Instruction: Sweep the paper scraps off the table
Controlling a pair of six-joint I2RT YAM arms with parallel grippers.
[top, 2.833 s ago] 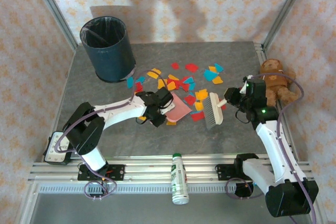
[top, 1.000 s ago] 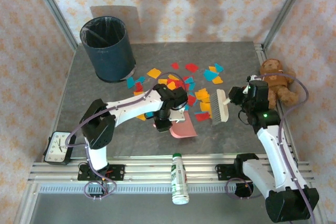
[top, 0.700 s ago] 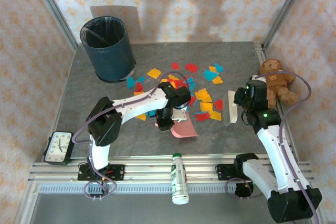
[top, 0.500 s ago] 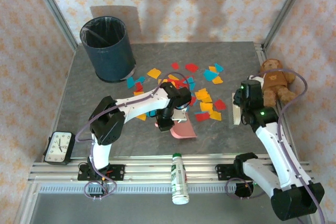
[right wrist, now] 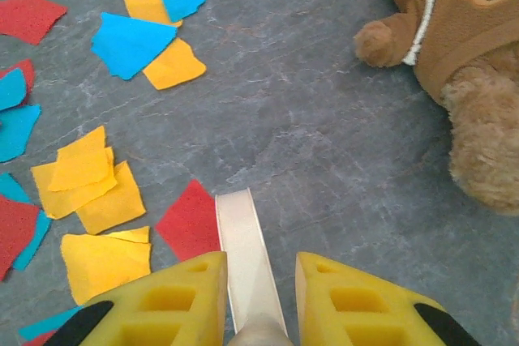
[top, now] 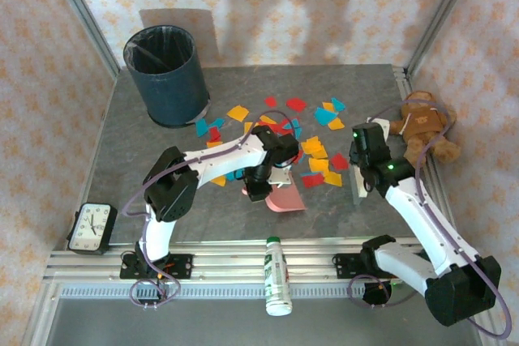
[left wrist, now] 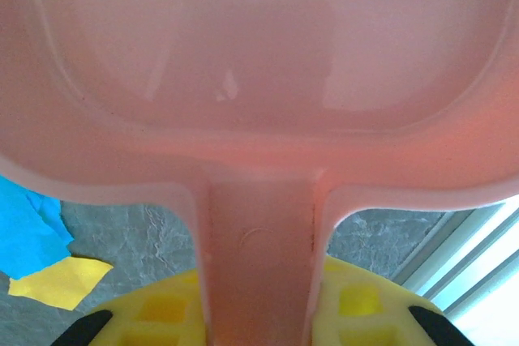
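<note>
Small flat red, orange, yellow and teal paper scraps (top: 315, 150) litter the dark grey stone-patterned table (top: 130, 160). They lie at 10 to 3 o'clock from the left gripper (left wrist: 259, 305), which is clamped on the pink plastic dustpan (left wrist: 259, 54). From the right gripper (right wrist: 259, 273), clamped on the cream brush handle (right wrist: 239, 224), they lie at 9 to 11 o'clock.

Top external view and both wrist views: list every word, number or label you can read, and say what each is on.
No text can be read in any view.
bottle: its label has dark print, too small to read.
clock: dial markings, too blurred to read.
teddy bear: a small bear-face emblem on its brown top, no letters.
</note>
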